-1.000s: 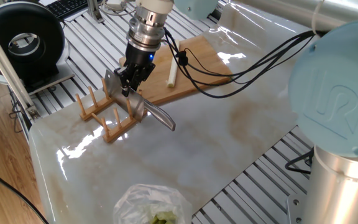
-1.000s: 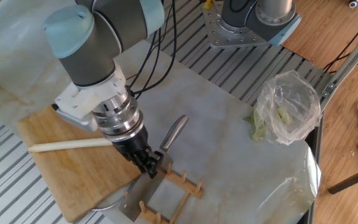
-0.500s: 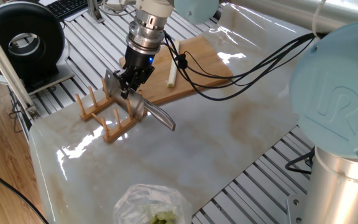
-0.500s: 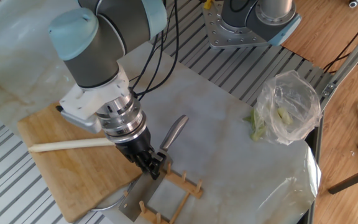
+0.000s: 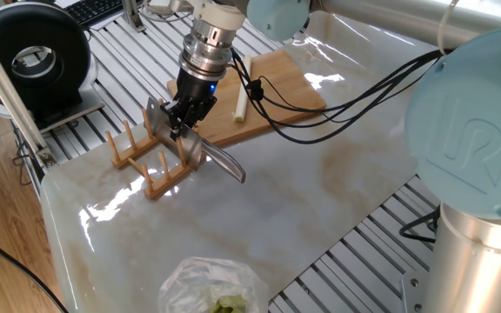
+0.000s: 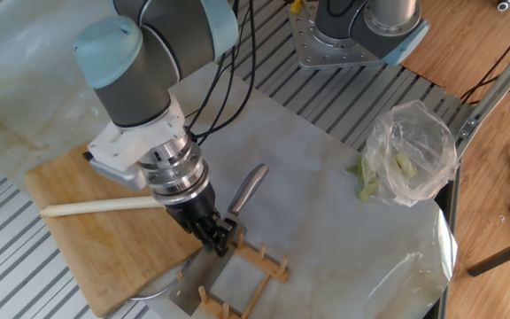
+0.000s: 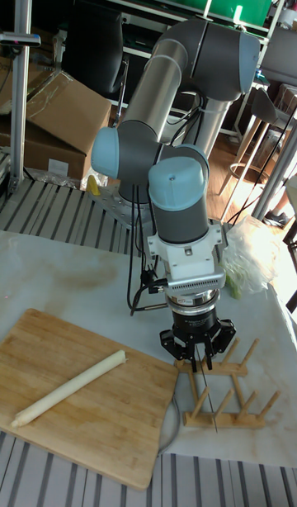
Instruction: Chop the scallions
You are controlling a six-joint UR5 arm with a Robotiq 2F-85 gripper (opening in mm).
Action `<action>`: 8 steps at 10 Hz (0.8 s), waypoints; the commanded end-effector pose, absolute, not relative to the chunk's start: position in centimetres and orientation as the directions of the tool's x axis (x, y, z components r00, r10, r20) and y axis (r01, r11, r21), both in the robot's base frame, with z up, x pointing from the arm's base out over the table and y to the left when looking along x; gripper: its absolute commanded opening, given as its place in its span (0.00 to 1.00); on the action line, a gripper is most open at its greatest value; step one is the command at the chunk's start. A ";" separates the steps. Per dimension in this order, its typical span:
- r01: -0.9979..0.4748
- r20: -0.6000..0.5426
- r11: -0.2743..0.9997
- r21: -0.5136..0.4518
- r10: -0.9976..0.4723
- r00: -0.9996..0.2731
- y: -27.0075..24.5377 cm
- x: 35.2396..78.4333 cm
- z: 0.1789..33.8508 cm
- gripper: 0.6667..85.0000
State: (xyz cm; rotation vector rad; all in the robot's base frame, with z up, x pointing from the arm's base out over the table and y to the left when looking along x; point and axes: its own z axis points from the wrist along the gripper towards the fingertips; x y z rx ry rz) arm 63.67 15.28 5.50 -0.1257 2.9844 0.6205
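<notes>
In one fixed view your gripper (image 5: pixel 178 124) sits left of center, fingers pinched together on the cleaver (image 5: pixel 200 149) standing in the wooden rack (image 5: pixel 150 162); the scallions (image 5: pixel 241 106) lie just above on the cutting board (image 5: pixel 268 87). In the other fixed view the gripper (image 6: pixel 216 238) is low and center (the handle juts up to its right), the scallions (image 6: pixel 100 206) at left, a plastic bag (image 6: pixel 412 152) at right. In the tall fixed view the gripper (image 7: pixel 198 357) clamps the cleaver (image 7: pixel 208 395) edge-on over the rack (image 7: pixel 221 395), scallions (image 7: pixel 68 387) lower left, well apart.
</notes>
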 end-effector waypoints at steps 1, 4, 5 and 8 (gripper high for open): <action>-0.082 -0.086 0.906 0.414 -0.051 -0.995 15.8 63.7 5.8 0.35; -0.081 -0.070 0.910 0.407 -0.057 -0.996 15.6 63.5 5.8 0.35; -0.079 -0.065 0.910 0.408 -0.058 -0.996 15.7 63.5 5.9 0.35; -0.076 -0.061 0.913 0.401 -0.056 -0.997 15.7 63.7 5.7 0.34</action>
